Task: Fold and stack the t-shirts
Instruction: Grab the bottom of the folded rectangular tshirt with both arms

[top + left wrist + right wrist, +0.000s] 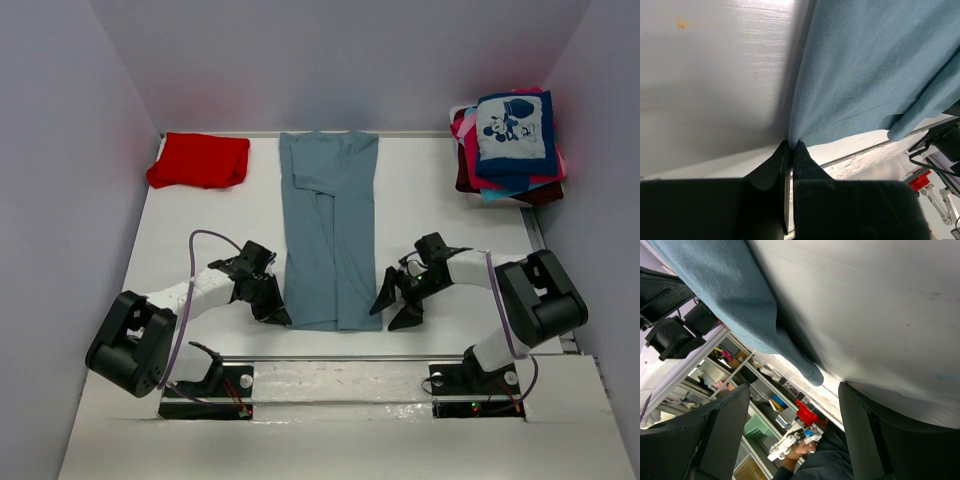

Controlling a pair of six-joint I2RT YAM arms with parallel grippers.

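The grey-blue t-shirt (330,230) lies in the middle of the table, both sides folded in, forming a long strip. My left gripper (277,312) is shut on its near left corner; in the left wrist view the cloth (865,70) is pinched between the fingertips (791,146). My right gripper (395,305) is open and empty just right of the shirt's near right corner (810,372). A folded red t-shirt (199,160) lies at the far left. A pile of t-shirts (512,150), the navy mouse-print one (514,130) on top, sits at the far right.
The table's near edge (400,357) runs just on the near side of both grippers. Purple walls enclose the table on the left, far and right sides.
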